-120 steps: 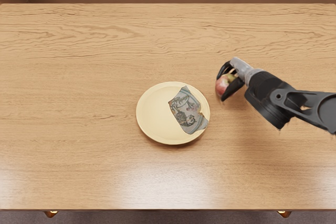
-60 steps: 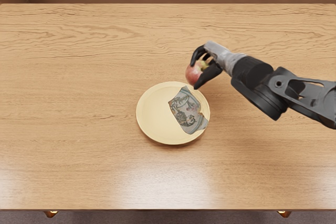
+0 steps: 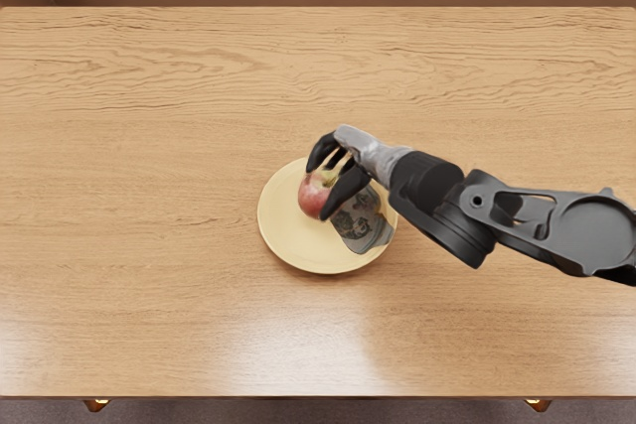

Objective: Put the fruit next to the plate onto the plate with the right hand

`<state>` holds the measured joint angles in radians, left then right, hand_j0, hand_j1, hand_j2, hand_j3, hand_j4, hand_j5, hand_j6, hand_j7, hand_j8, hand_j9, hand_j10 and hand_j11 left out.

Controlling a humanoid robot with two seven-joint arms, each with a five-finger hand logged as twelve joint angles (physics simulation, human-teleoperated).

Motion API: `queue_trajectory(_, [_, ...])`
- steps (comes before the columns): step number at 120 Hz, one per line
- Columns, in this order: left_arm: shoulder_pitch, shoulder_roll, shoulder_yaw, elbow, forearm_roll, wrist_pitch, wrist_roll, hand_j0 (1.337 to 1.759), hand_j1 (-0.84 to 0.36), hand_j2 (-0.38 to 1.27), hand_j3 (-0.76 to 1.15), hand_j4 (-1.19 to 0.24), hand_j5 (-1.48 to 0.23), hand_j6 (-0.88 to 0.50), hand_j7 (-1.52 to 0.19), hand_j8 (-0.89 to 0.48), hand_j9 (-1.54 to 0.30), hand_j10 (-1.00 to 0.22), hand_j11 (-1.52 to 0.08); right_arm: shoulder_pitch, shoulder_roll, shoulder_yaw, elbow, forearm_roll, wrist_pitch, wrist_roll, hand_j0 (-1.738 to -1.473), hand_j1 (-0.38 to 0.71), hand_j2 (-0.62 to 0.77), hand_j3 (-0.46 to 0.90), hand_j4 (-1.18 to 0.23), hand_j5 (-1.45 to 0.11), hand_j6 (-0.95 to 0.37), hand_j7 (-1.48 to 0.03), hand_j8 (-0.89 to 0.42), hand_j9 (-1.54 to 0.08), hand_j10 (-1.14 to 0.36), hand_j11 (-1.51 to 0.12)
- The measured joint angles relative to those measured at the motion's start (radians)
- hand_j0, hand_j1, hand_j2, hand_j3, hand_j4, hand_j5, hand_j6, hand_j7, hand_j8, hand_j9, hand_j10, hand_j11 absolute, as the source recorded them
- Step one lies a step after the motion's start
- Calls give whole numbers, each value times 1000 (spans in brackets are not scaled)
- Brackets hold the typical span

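1. Wooden table (image 3: 149, 295); left arm not in view.
2. Plate (image 3: 276, 235): patterned item (image 3: 366, 227) on its right half, partly hidden, identity unclear.
3. Fruit (image 3: 312, 198): over plate's left half; contact with plate cannot be told.
4. Right hand (image 3: 338, 168): fingers curled around fruit. Advised: lower clear of patterned item, then release.
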<state>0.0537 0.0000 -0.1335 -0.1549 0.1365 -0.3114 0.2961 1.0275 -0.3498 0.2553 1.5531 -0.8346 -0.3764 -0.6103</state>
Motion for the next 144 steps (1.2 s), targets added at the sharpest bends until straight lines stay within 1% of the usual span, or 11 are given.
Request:
queue_trajectory(10, [0, 0, 0, 0, 0, 0, 0, 1658, 336, 2, 0, -11, -14, -11, -14, -11, -14, -11, -14, -5, 1, 4, -9, -5, -6, 0, -1658, 139, 277, 0, -542, -903, -326, -779, -227, -863, -297, -847])
queue_trajectory(11, [0, 0, 0, 0, 0, 0, 0, 1658, 336, 2, 0, -11, -14, -11, -14, -11, -14, -11, -14, -5, 1, 4, -10, -5, -7, 0, -1657, 125, 231, 0, -530, -883, -324, -762, -228, -844, -295, -829])
queue_trajectory(30, [0, 0, 0, 0, 0, 0, 0, 1658, 336, 2, 0, -11, -14, -11, -14, -11, -14, -11, -14, -13, -12, 47, -12, -5, -9, -1, -1658, -88, 117, 0, -285, -458, -190, -403, -146, -440, -176, -434])
queue_trajectory(51, [0, 0, 0, 0, 0, 0, 0, 1658, 336, 2, 0, -11, -14, -11, -14, -11, -14, -11, -14, -62, -75, 152, -8, 53, -3, -1, -1658, -239, 50, 0, -121, -195, -81, -171, -62, -187, -75, -184])
queue_trajectory(65, [0, 0, 0, 0, 0, 0, 0, 1658, 336, 2, 0, -11, -14, -11, -14, -11, -14, -11, -14, -137, -130, 292, -9, 88, 106, -1, -1658, -287, 29, 0, -69, -110, -46, -97, -36, -106, -43, -104])
queue_trajectory(79, [0, 0, 0, 0, 0, 0, 0, 1658, 336, 2, 0, -11, -15, -11, -15, -11, -15, -11, -15, -255, -160, 507, -18, 103, 317, -1, -1658, -314, 17, 0, -39, -62, -27, -55, -20, -60, -24, -59])
queue_trajectory(94, [0, 0, 0, 0, 0, 0, 0, 1658, 336, 2, 0, -11, -14, -11, -14, -11, -14, -11, -14, -347, -171, 698, -81, 116, 582, -1, -1658, -330, 9, 0, -21, -34, -15, -30, -11, -32, -13, -32])
queue_trajectory(104, [0, 0, 0, 0, 0, 0, 0, 1658, 336, 2, 0, -11, -14, -11, -14, -11, -14, -11, -14, -390, -174, 808, -157, 181, 783, -1, -1658, -337, 6, 0, -14, -22, -10, -20, -7, -22, -9, -21])
queue_trajectory(113, [0, 0, 0, 0, 0, 0, 0, 1658, 336, 2, 0, -11, -14, -11, -14, -11, -14, -11, -14, -409, -177, 871, -224, 245, 888, -1, -1658, -341, 5, 0, -10, -16, -7, -14, -5, -15, -6, -15])
queue_trajectory(135, [0, 0, 0, 0, 0, 0, 0, 1658, 336, 2, 0, -11, -14, -11, -14, -11, -14, -11, -14, -426, -175, 1015, -469, 455, 970, -1, -1658, -346, 2, 0, -4, -6, -2, -6, -2, -6, -2, -6])
queue_trajectory(144, [0, 0, 0, 0, 0, 0, 0, 1658, 336, 2, 0, -11, -14, -11, -14, -11, -14, -11, -14, -436, -172, 1044, -535, 503, 979, -1, -1658, -347, 2, 0, -2, -4, -1, -4, -1, -4, -1, -4])
